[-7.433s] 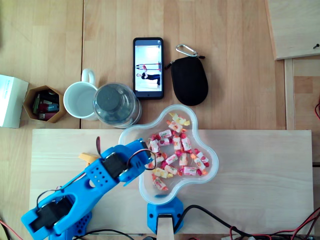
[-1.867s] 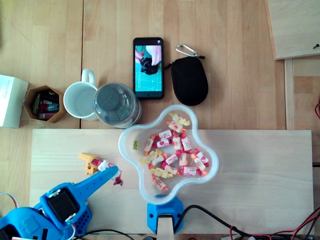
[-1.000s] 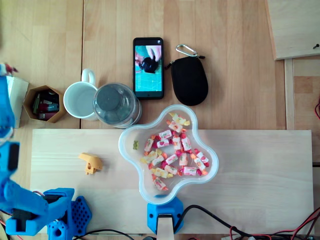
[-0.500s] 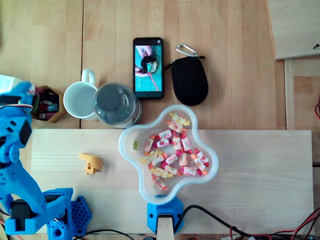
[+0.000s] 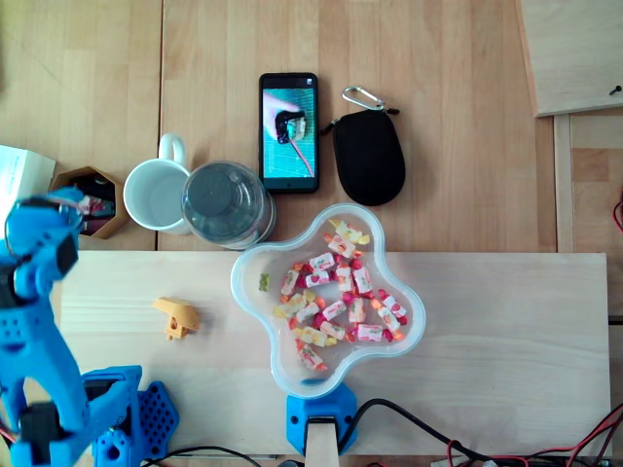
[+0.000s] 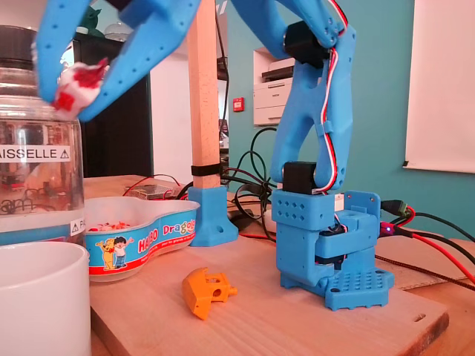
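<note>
In the fixed view my blue gripper (image 6: pixel 74 89) hangs high at the upper left, shut on a red-and-white wrapped candy (image 6: pixel 76 85). It is beside the white mug (image 6: pixel 41 297), with the glass jar (image 6: pixel 37 170) beyond the mug. From overhead, the gripper (image 5: pixel 76 202) is at the far left, over the wooden hexagonal holder (image 5: pixel 83 199) and just left of the mug (image 5: pixel 156 195). The clear lobed bowl (image 5: pixel 237 284) in the middle of the board holds several wrapped candies (image 5: pixel 336 292).
An orange plastic piece (image 5: pixel 176 317) lies on the board left of the bowl. The jar (image 5: pixel 226 204) stands between mug and bowl. A phone (image 5: pixel 288 132) and a black pouch (image 5: pixel 369 156) lie behind. The arm's base (image 5: pixel 127 428) and a wooden post (image 6: pixel 204 111) stand at the front edge.
The arm left the bowl with a candy and swung left off the board. Over the last half second the gripper shifted slightly toward the board's edge, staying by the hexagonal holder.
</note>
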